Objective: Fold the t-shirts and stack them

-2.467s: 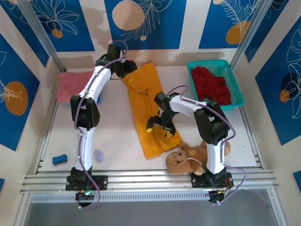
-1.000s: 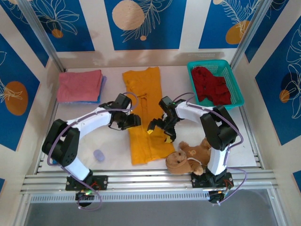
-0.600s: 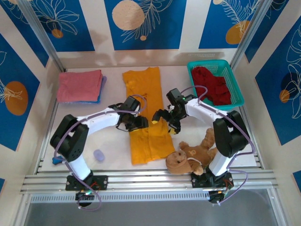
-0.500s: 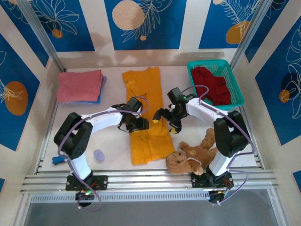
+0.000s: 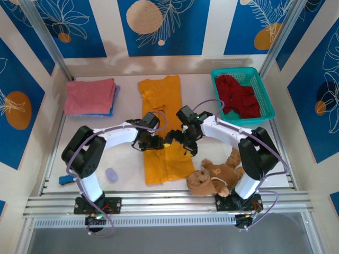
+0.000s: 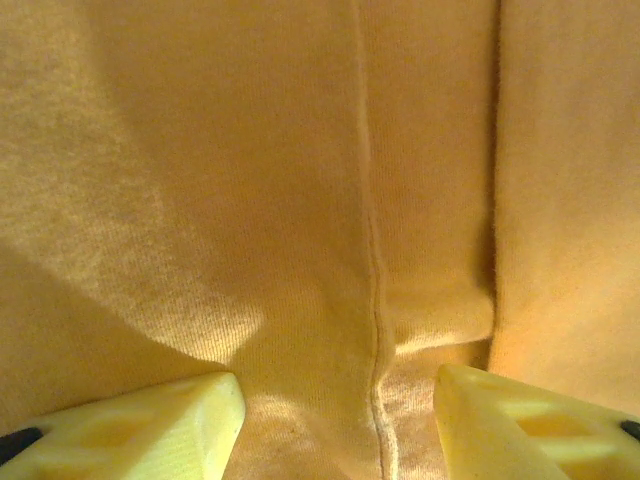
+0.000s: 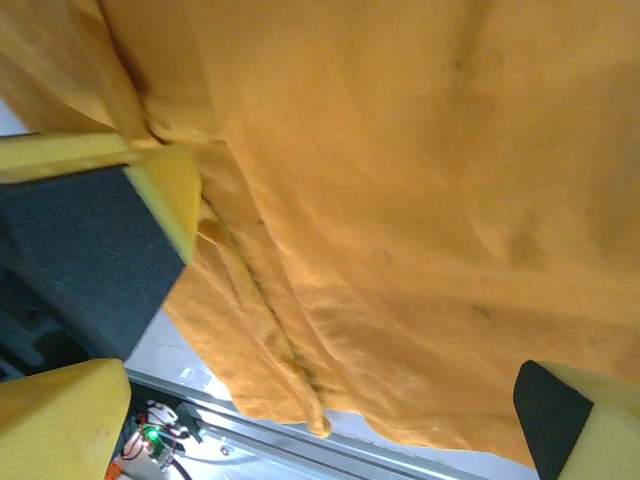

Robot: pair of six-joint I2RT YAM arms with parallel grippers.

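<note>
Mustard-orange t-shirt [image 5: 159,95] lies flat beneath the left end effector [image 5: 154,143] (jaws parted) and the wide-spread right end effector [image 5: 178,143].

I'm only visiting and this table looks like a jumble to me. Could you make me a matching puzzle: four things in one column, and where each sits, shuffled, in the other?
Things
1. mustard-orange t-shirt
2. dark red t-shirt
3. salmon-pink t-shirt
4. teddy bear

Places
A. inside the teal basket
B. near edge, right side
C. folded at the far left, on a blue t-shirt
D. spread out in the middle

Pairs: 1-D, 2-A, 3-C, 4-B
</note>
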